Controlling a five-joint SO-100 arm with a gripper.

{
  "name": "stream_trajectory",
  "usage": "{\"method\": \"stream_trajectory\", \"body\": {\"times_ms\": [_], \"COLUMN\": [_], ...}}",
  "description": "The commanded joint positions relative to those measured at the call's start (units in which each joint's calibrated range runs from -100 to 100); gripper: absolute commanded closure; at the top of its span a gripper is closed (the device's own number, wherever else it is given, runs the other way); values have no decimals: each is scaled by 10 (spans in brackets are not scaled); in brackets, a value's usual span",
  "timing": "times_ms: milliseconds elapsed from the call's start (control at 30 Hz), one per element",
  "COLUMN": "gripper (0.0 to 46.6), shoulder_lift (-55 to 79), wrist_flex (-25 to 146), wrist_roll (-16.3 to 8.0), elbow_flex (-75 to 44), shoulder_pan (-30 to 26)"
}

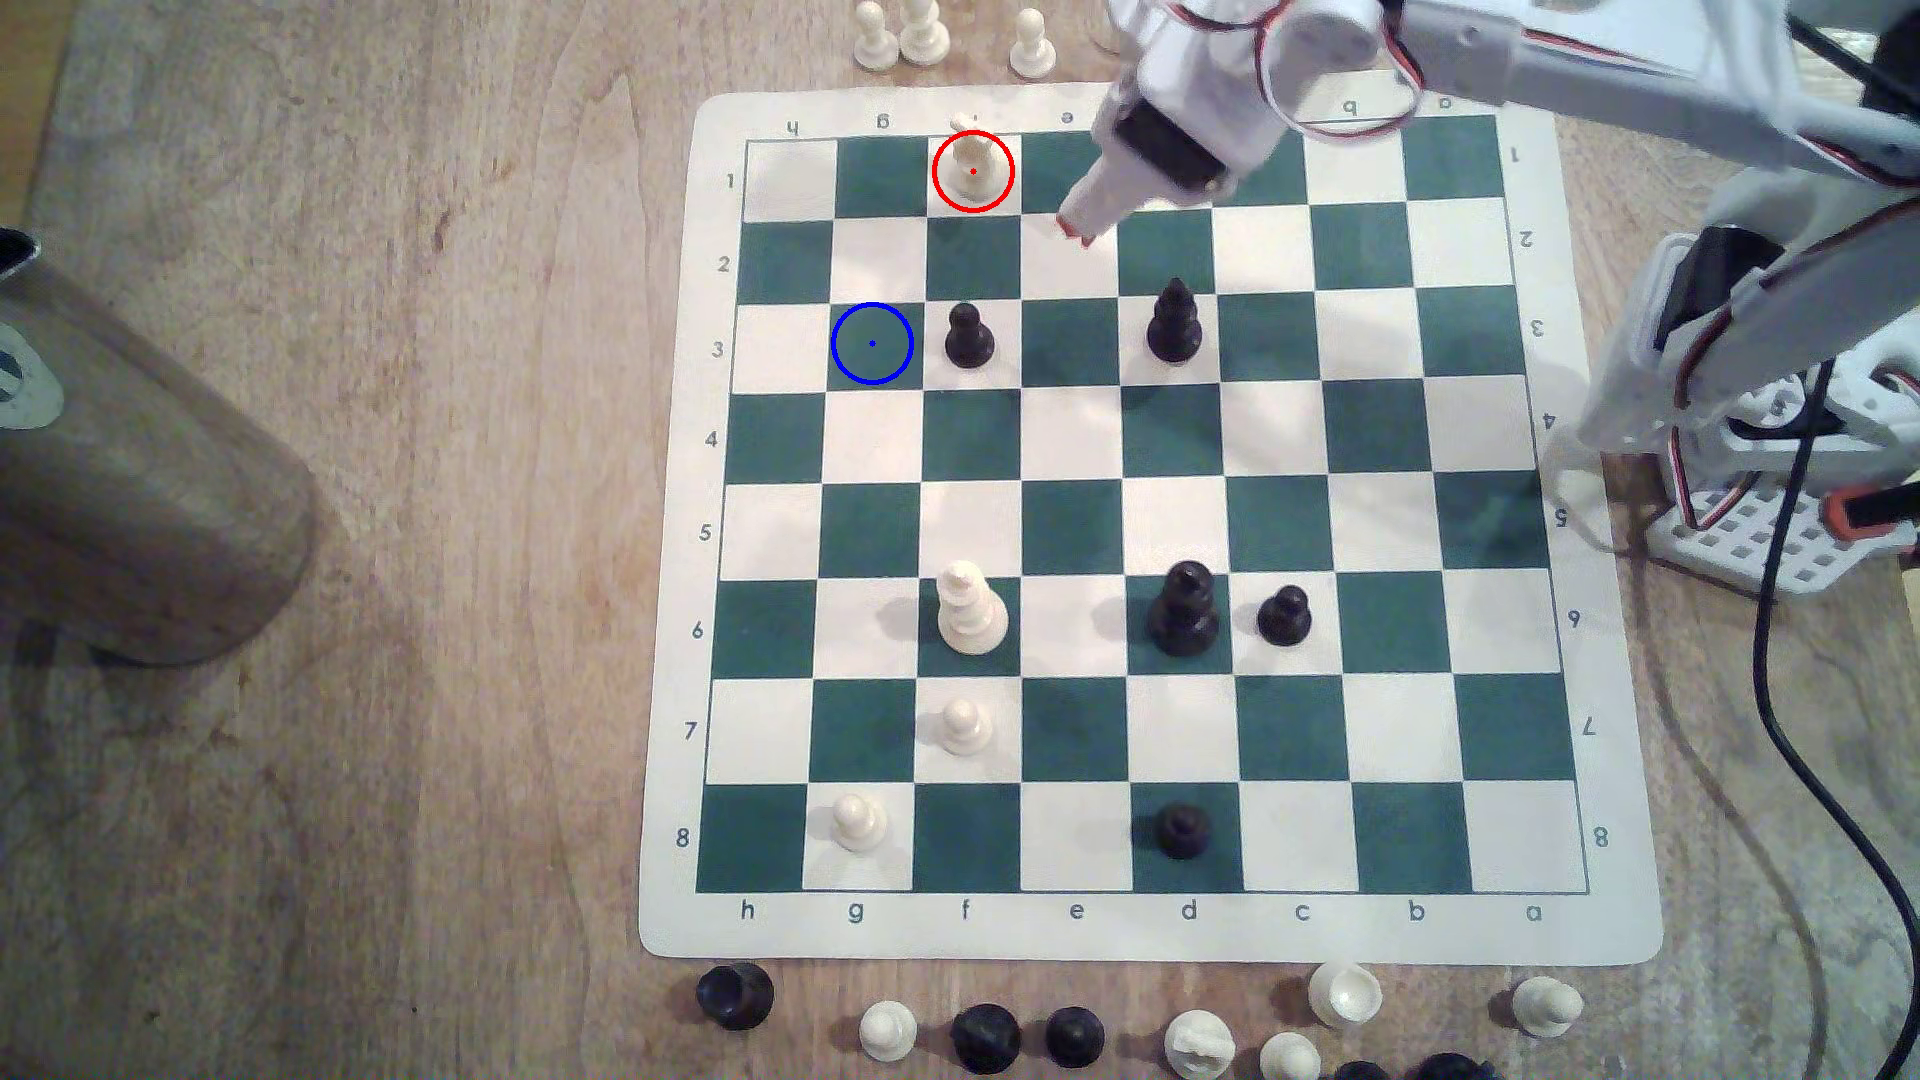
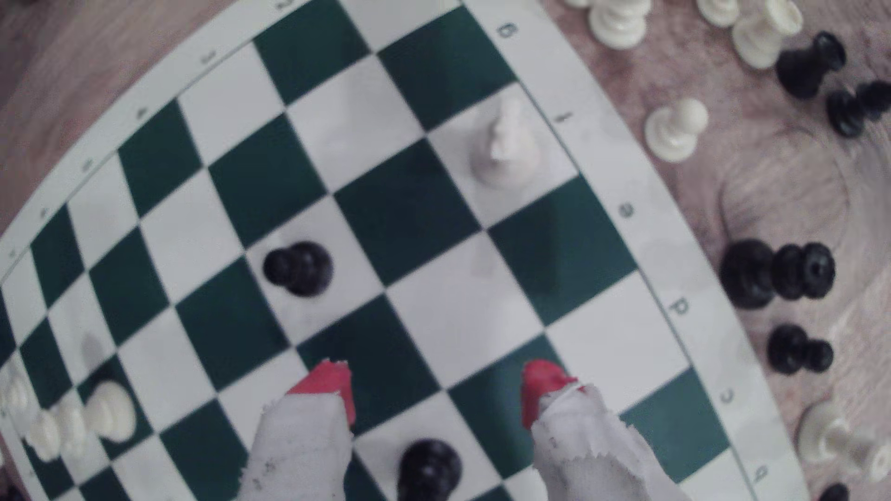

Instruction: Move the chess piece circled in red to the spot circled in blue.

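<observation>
The green-and-white vinyl chessboard (image 1: 1143, 519) lies on the wooden bench (image 1: 416, 519). The white arm's red-tipped jaws (image 2: 436, 390) hang spread, empty. The cream plastic knight-like piece (image 1: 972, 166) stands at the board's far edge; the blue-ringed dark green square (image 1: 872, 344) is bare.

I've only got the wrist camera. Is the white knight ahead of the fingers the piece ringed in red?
Observer: Yes, the exterior view rings that knight in red, on f1.
Operator: Where's the blue spot?
Observer: The blue spot is the dark green square g3, just to the exterior view's left of a black pawn.
Operator: Anything beyond that side?
Observer: A metal cylinder stands on the table, apart from the board.
</observation>
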Motion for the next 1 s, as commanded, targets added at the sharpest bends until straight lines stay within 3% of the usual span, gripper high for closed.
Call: {"method": "stream_trajectory", "body": {"times_ms": [0,600,967], "gripper": [278,276,283], "shoulder_lift": [56,198,230], "wrist_flex": [-34,-128,-200], "wrist_roll": [5,15,8], "elbow_flex": [-69,-134,-139], "shoulder_pan": [16,35,27]}}
